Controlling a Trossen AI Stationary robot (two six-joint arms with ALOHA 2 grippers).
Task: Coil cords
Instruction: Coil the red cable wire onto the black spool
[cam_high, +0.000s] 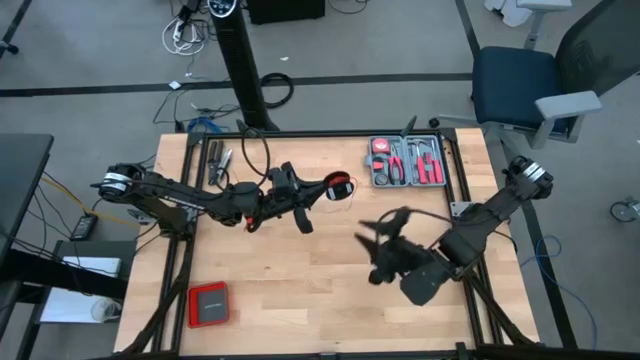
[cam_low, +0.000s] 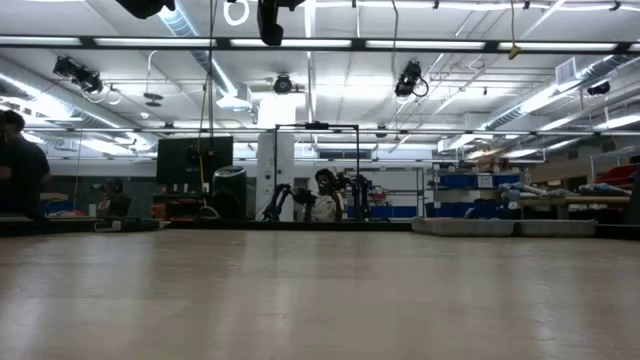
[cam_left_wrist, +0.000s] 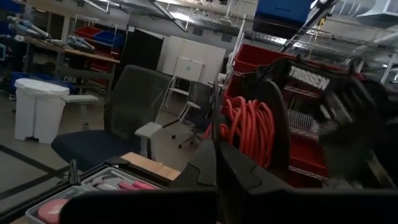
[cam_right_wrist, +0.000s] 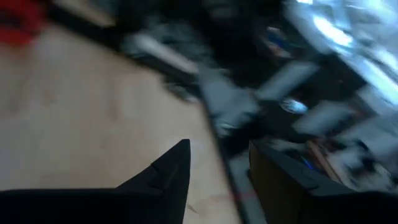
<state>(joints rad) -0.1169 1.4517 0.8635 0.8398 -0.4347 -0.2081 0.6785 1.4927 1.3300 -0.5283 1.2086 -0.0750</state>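
Though unseen from table height, red cord (cam_high: 342, 187) overhead.

My two dark, jointed robot arms

I see matte black links on both; silver-ringed joints near each base; a thin black cable along the right arm; white "TROSSEN" lettering on a black housing beyond my left gripper's (cam_left_wrist: 217, 171) wedge-shaped fingers.

The word "TROSSEN" stands in white letters on the other dark robot arm (cam_left_wrist: 323, 93), up at about two o'clock in the left wrist view. No other words can be read.
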